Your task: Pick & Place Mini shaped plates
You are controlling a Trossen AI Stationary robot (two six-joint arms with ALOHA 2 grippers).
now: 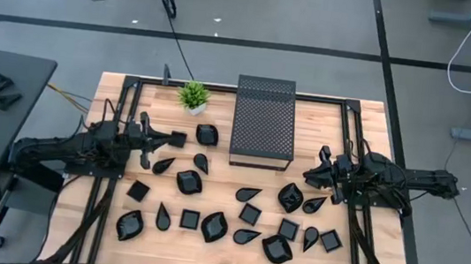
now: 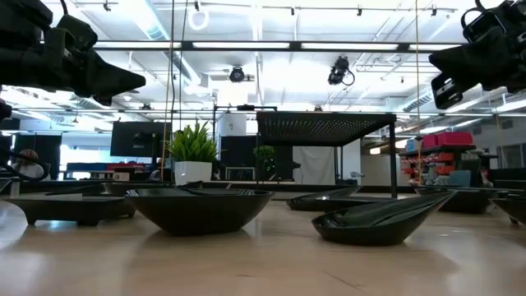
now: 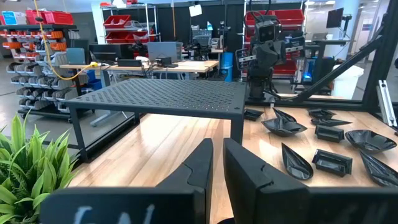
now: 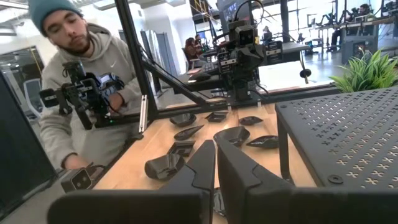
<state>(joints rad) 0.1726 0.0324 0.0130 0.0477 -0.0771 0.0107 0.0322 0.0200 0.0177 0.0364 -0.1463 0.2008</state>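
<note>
Plates: mini shaped plates (image 1: 215,226), glossy black, in square, teardrop and leaf forms, are lying scattered over the wooden table (image 1: 115,92) in front of the black perforated box (image 1: 264,120), with one (image 1: 207,134) sitting just left of the box. Orientation is mixed: the teardrop plate (image 1: 247,194) below the box is pointing its tip rightward with long axis across the table, while another (image 1: 163,217) is lying with its long axis toward the table's front edge. Left gripper (image 1: 175,139) is hovering left of the box, fingers (image 3: 198,168) slightly apart, holding nothing. Right gripper (image 1: 312,175) is hovering right of the box, fingers (image 4: 202,165) pressed together and empty. Potted plant (image 1: 193,97) is standing just left of the box's far corner. Person (image 4: 87,87) is sitting beyond the table's left side.
</note>
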